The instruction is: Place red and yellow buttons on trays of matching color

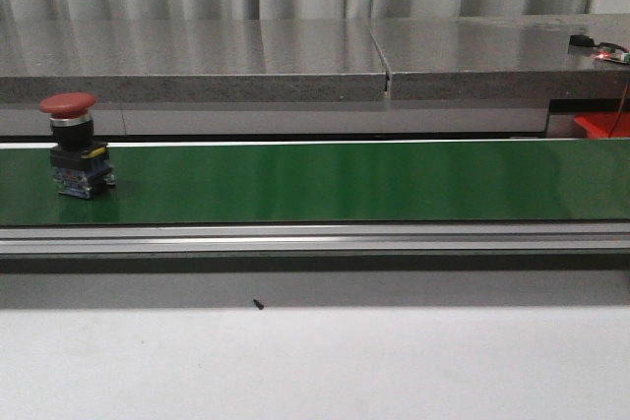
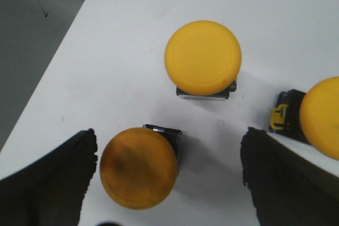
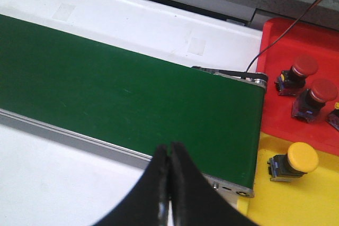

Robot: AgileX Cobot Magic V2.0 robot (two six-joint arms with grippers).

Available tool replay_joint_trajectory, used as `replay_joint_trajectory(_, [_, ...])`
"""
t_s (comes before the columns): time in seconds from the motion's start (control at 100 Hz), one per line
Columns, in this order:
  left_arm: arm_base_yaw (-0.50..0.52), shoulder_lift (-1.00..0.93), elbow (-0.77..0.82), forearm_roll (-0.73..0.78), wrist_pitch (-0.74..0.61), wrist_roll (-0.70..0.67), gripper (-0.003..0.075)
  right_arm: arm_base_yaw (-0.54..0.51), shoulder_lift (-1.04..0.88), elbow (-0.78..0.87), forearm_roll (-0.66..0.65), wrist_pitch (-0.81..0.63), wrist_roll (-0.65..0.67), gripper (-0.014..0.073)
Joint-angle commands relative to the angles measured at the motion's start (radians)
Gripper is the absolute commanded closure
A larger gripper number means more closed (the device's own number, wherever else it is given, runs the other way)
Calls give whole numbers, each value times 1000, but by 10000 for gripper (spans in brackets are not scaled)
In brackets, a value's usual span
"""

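Red button [image 1: 74,145] upright on the green belt [image 1: 345,182], far toward the left end in the front view, mushroom cap on top, black and blue body beneath; grey ledge [image 1: 295,71] behind the belt, pale tabletop [image 1: 315,361] in front, small dark speck [image 1: 258,304] on it.

Left hand [image 2: 169,168] spread wide, dark fingers [image 2: 58,178] on either side of the gap; over a white surface [image 2: 132,35] with three yellow buttons; darker yellow button [image 2: 139,166] between the fingers, close to one finger, no contact visible; second yellow button [image 2: 203,57] beyond it, apart; third yellow button [image 2: 323,117] at the picture's edge, upright, partly cut off.

Right hand [image 3: 170,183] closed, fingertips pressed together, nothing between them; over the near edge of the belt by its end; red tray [image 3: 302,72] past the belt's end with two red buttons [image 3: 299,72] [image 3: 315,98] and part of another at the edge; yellow tray [image 3: 296,199] next to it, one yellow button [image 3: 294,163] upright there; thin cable [image 3: 280,33] across the red tray.
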Motion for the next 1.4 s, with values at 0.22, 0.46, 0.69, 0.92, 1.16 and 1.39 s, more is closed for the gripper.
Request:
replay_joint_trajectory(0.22, [55, -53, -32, 18, -57, -10, 174, 1, -7, -25, 17, -56, -11, 662])
replay_joint_trajectory(0.46, [55, -53, -32, 2, -86, -10, 174, 1, -7, -25, 17, -56, -11, 662])
replay_joint_trajectory(0.69, [54, -52, -32, -17, -88, -10, 174, 1, -7, -25, 17, -56, -11, 662])
replay_joint_trajectory(0.92, [52, -26, -32, -44, -71, -1, 174, 1, -7, -25, 17, -56, -11, 662])
replay_joint_trajectory(1.16, [48, 3, -32, -57, -67, -1, 174, 1, -7, -25, 17, -56, -11, 662])
replay_joint_trajectory(1.39, [48, 3, -32, -61, -73, -1, 189, 1, -7, -25, 17, -56, -11, 662])
